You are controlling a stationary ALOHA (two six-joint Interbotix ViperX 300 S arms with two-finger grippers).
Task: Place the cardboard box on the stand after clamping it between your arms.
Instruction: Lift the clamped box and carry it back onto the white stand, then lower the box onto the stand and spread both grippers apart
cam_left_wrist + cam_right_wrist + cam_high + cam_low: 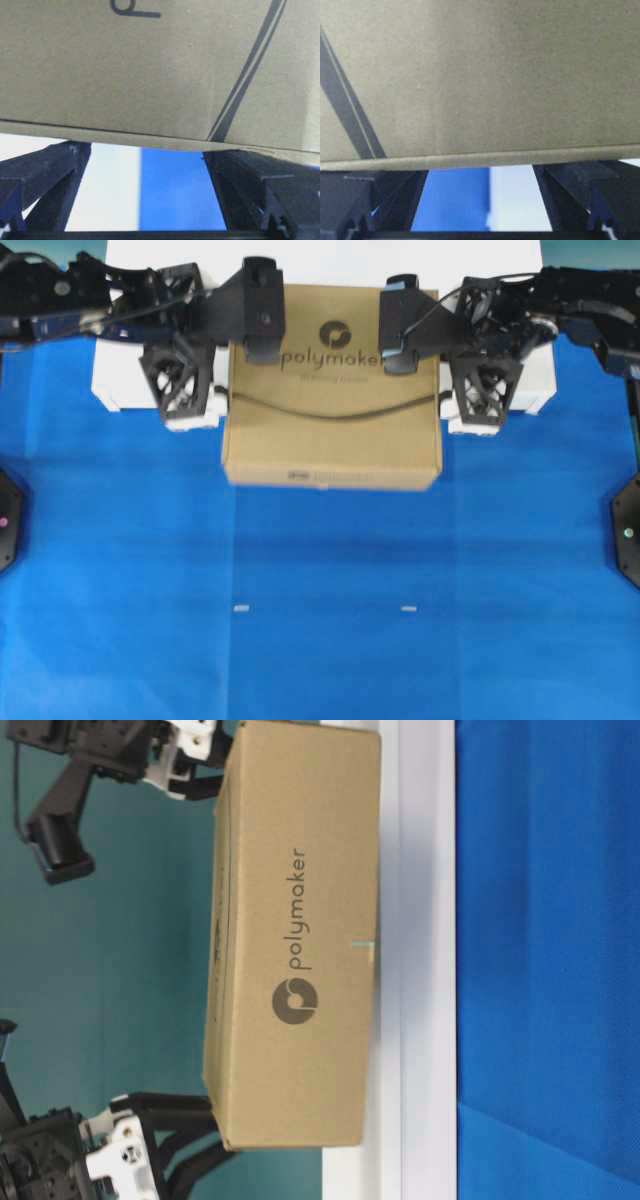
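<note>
From above, the cardboard box (331, 390) reading "polymaker" is held in the air over the white stand (120, 390), its near edge overhanging onto the blue cloth (320, 620). My left gripper (183, 388) and right gripper (488, 392) flank the box, jaws spread, clamping it between them. At table level the box is held up between my arms, not yet set on the stand. Each wrist view shows the box's edge above spread fingers

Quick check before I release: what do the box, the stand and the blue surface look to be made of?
Box: brown cardboard, matte, dark printed logo; folded edges show in both wrist views. Stand: white, smooth flat top, likely painted board or plastic; I can't tell which. Blue surface: matte, with faint straight creases, so probably cloth or a thin mat.
</note>
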